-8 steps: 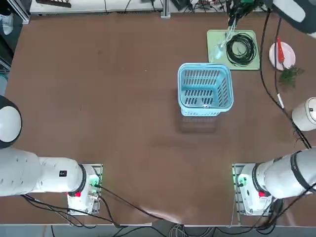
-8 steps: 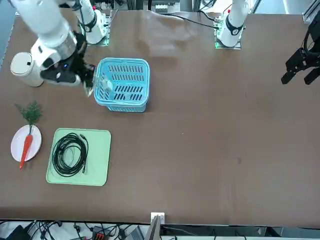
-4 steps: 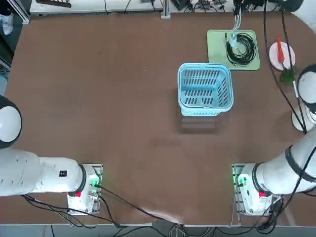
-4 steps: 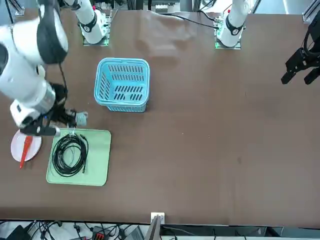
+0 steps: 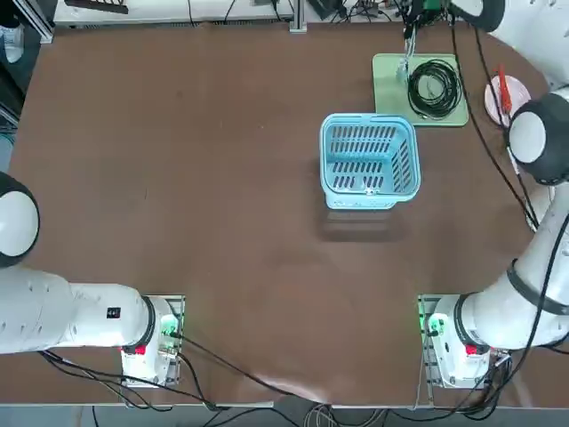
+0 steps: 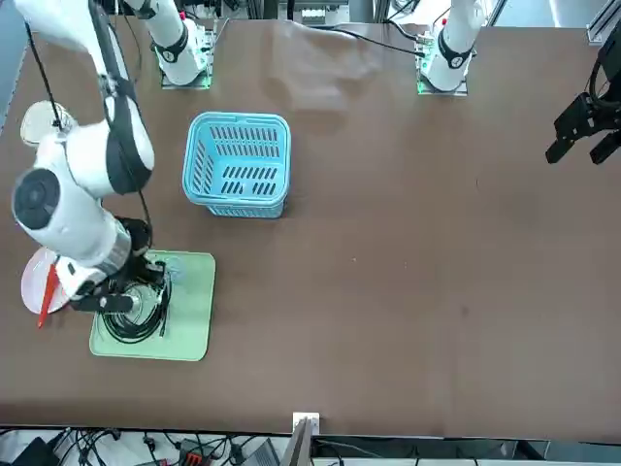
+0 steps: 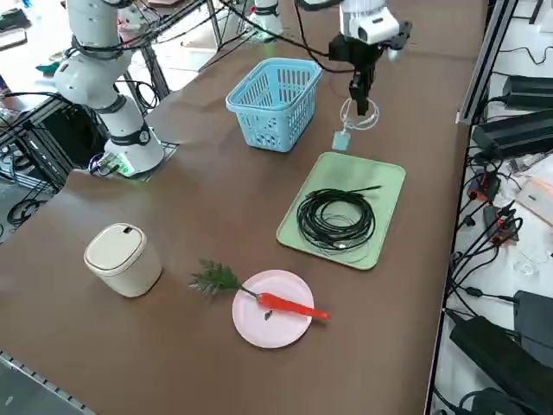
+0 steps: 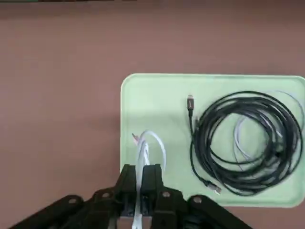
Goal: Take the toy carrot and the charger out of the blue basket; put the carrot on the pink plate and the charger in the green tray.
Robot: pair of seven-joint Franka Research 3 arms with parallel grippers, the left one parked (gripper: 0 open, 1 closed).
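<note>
My right gripper (image 8: 139,183) is pinched tight on the charger's thin white cord, and in the last second I have swung it from beside the blue basket (image 5: 369,162) to above the green tray (image 7: 380,186). The charger (image 7: 341,140) dangles over the tray (not yet down), so release comes next. A glossy black cable (image 7: 336,220) coils on the smooth tray; the slatted basket looks empty. The toy carrot (image 7: 292,305) lies on the pink plate (image 7: 259,326).
</note>
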